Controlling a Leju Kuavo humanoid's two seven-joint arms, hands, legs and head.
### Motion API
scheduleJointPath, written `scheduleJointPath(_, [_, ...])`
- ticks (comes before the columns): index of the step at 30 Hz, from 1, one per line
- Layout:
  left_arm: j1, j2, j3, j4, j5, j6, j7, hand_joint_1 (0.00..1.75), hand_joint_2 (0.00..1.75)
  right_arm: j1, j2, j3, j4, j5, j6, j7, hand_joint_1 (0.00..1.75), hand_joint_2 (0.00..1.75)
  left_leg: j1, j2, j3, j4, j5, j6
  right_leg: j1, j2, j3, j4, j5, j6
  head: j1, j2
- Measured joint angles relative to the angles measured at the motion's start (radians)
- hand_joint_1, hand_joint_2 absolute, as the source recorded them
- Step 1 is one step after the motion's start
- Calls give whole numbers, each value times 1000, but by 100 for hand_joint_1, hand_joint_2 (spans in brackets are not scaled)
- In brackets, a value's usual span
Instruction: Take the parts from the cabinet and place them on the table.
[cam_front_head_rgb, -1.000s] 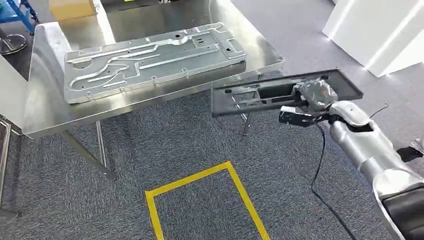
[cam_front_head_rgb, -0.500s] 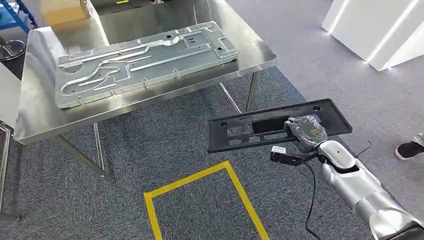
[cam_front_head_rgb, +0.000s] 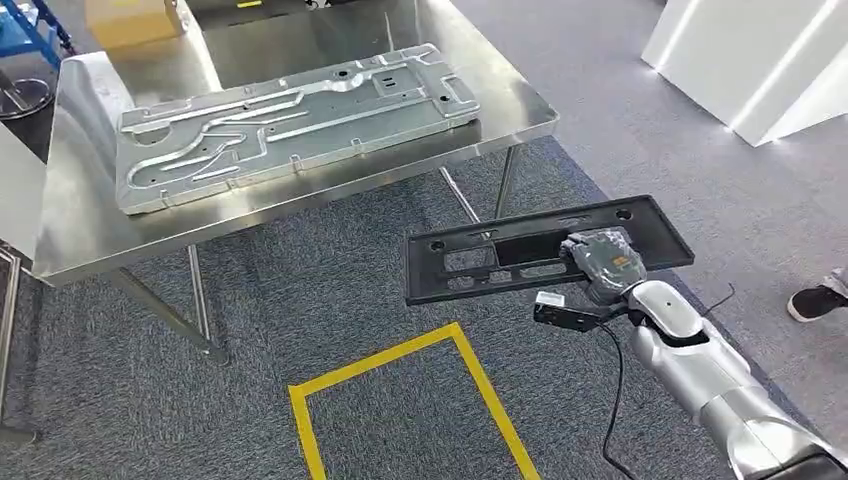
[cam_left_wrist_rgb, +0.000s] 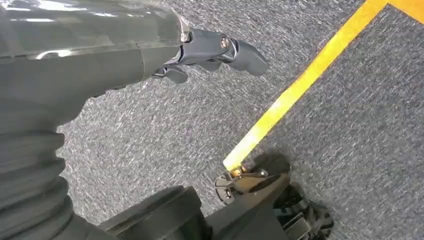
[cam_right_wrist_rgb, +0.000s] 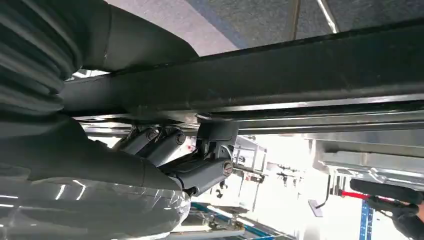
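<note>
My right hand (cam_front_head_rgb: 603, 262) grips a long flat black plastic panel (cam_front_head_rgb: 480, 255) with cut-outs, held level above the carpet, in front of and lower than the table's near right corner. In the right wrist view the black panel (cam_right_wrist_rgb: 280, 75) runs across the picture with my fingers (cam_right_wrist_rgb: 200, 170) curled under its edge. A large embossed silver metal plate (cam_front_head_rgb: 290, 120) lies on the steel table (cam_front_head_rgb: 80, 230). My left hand (cam_left_wrist_rgb: 220, 50) hangs over the carpet, fingers apart, holding nothing.
A yellow tape rectangle (cam_front_head_rgb: 400, 400) marks the grey carpet in front of me. A cable (cam_front_head_rgb: 612, 390) hangs under my right arm. A white block (cam_front_head_rgb: 760, 60) stands at the far right, and a person's shoe (cam_front_head_rgb: 815, 300) is at the right edge. A cardboard box (cam_front_head_rgb: 135, 20) sits behind the table.
The whole view has barely shifted. My right hand with the black panel has come down and nearer, from level with the table's corner to below and in front of it.
</note>
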Motion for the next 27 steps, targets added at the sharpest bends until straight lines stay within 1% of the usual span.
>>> scheduleJointPath(2, [1, 2, 0, 0, -3, 0, 0, 0, 175, 12, 2, -5, -3, -4, 0, 0, 175, 175, 0, 0, -3, 5, -2, 4, 0, 0, 0, 0, 1, 5, 0, 0])
scheduleJointPath(4, [2, 2, 0, 0, -6, 0, 0, 0, 175, 22, 3, -10, -9, -7, -1, -2, 175, 175, -2, 0, -8, 7, -2, 10, -3, -2, 1, -3, 4, 11, 0, 0])
scheduleJointPath(5, [1, 3, 0, 0, -6, 0, 2, 0, 175, 26, 3, -12, -13, -8, -2, -2, 175, 175, -3, 0, -7, 1, 2, 15, 0, -2, 3, -6, 6, 16, 0, 0])
scheduleJointPath(6, [1, 2, 0, 0, -6, 0, 2, 0, 175, 30, 3, -15, -18, -8, -3, -2, 175, 175, 10, 0, 5, -16, 13, 23, -1, -2, 2, -5, 2, 19, 0, 0])
scheduleJointPath(7, [0, 2, 0, 0, -6, 0, 4, 0, 175, 33, 3, -17, -21, -8, -8, -1, 175, 175, 9, -1, 8, -24, 19, 26, -4, -2, -4, 17, -18, 19, 0, 0])
scheduleJointPath(8, [0, 2, 0, 0, -6, 0, 5, 0, 175, 33, 3, -18, -23, -8, -11, -2, 175, 175, 9, 0, 7, -25, 21, 30, -4, -1, -30, 76, -61, 20, 0, 0])
scheduleJointPath(9, [0, 2, 0, 0, -6, 0, 7, 0, 175, 35, 3, -18, -25, -6, -11, -2, 175, 175, 9, -2, 6, -25, 21, 30, -5, 0, -66, 160, -105, 23, 0, 0])
scheduleJointPath(10, [1, 2, 0, 0, -6, 0, 8, 0, 175, 39, 5, -18, -25, -6, -11, -2, 175, 175, 9, -4, 5, -25, 22, 30, -6, 0, -103, 244, -139, 26, 0, 0])
scheduleJointPath(11, [3, 2, 0, 0, -6, 0, 8, 0, 175, 43, 7, -18, -25, -5, -10, -2, 175, 175, 9, -7, 4, -24, 22, 30, -6, 0, -126, 298, -154, 29, 0, 0])
scheduleJointPath(12, [4, 2, 1, 0, -5, 0, 8, 0, 175, 45, 9, -18, -25, -3, -8, -2, 175, 175, 9, -12, 4, -23, 22, 29, -8, 0, -128, 304, -144, 30, 0, 0])
scheduleJointPath(13, [5, 2, 1, 0, -5, 1, 7, 0, 175, 44, 11, -18, -25, -1, -6, -4, 175, 175, 11, -18, 4, -20, 21, 25, -11, 0, -107, 265, -115, 32, 0, 0])
scheduleJointPath(14, [5, 2, 1, 0, -2, 1, 5, 0, 175, 41, 13, -18, -25, 2, -4, -8, 175, 175, 12, -24, 5, -15, 18, 20, -15, 0, -59, 179, -68, 33, 0, 0])
scheduleJointPath(15, [5, 2, 1, 0, -2, 2, 3, 0, 175, 37, 15, -18, -25, 6, -3, -11, 175, 175, 14, -30, 5, -7, 13, 14, -18, 4, -6, 78, -24, 35, 0, 0])
scheduleJointPath(16, [5, 2, 2, 0, -2, 3, 1, 0, 175, 33, 17, -19, -25, 10, -2, -11, 175, 175, 15, -34, 0, 1, 8, 6, -23, 24, 25, 20, -34, 34, 0, 0])
scheduleJointPath(17, [2, 2, 3, 0, -1, 4, 0, 0, 175, 30, 22, -18, -24, 12, -2, -12, 175, 175, 9, -40, -9, 8, 8, -1, -12, 31, 23, 17, -37, 28, 0, 0])
scheduleJointPath(18, [3, 2, 5, 0, -1, 4, 0, 0, 175, 29, 23, -18, -24, 15, -2, -12, 175, 175, 9, -42, -13, 8, 10, -6, -13, 18, 19, 20, -35, 15, 0, 0])
scheduleJointPath(19, [6, 2, 6, 0, -2, 4, 0, 0, 175, 31, 27, -18, -24, 20, -2, -10, 175, 175, 9, -46, -14, 6, 12, -10, -9, 17, 17, 21, -35, 9, 0, 0])
scheduleJointPath(20, [8, 2, 7, 0, -4, 4, 0, 0, 175, 32, 32, -18, -24, 24, -2, -7, 175, 175, 11, -49, -14, 3, 14, -16, -6, 13, 15, 23, -36, 2, 0, 0])
scheduleJointPath(21, [9, 2, 7, 0, -6, 4, 1, 0, 175, 31, 34, -18, -25, 27, -2, -6, 175, 175, 12, -52, -15, 4, 12, -23, -11, 9, 15, 20, -33, -8, 0, 0])
scheduleJointPath(22, [9, 3, 8, 0, -6, 4, 2, 0, 175, 30, 35, -18, -25, 28, -2, -4, 175, 175, 15, -42, -22, 22, -3, -27, -12, -1, 18, 15, -31, -18, 0, 0])
scheduleJointPath(23, [7, 3, 7, 0, -10, 4, 5, 0, 175, 29, 37, -18, -26, 29, -2, -2, 175, 175, 14, -31, -43, 68, -34, -29, -10, -4, 18, 15, -32, -26, 0, 0])
scheduleJointPath(24, [6, 3, 7, 0, -12, 4, 7, 0, 175, 29, 38, -18, -26, 29, -1, 0, 175, 175, 15, -27, -79, 147, -75, -31, -8, -11, 17, 15, -32, -30, 0, 0])
scheduleJointPath(25, [5, 3, 7, 0, -14, 3, 10, 0, 175, 30, 39, -18, -26, 29, 2, 1, 175, 175, 15, -25, -120, 235, -113, -32, -4, -16, 17, 15, -33, -33, 0, 0])
scheduleJointPath(26, [6, 3, 7, 0, -16, 2, 12, 0, 175, 32, 39, -18, -26, 29, 3, 1, 175, 175, 15, -24, -152, 302, -134, -32, -1, -21, 17, 16, -33, -34, 0, 0])
scheduleJointPath(27, [7, 3, 7, 0, -18, 1, 15, 0, 175, 34, 39, -18, -26, 29, 5, 3, 175, 175, 15, -23, -168, 332, -135, -30, 3, -27, 17, 16, -34, -34, 0, 0])
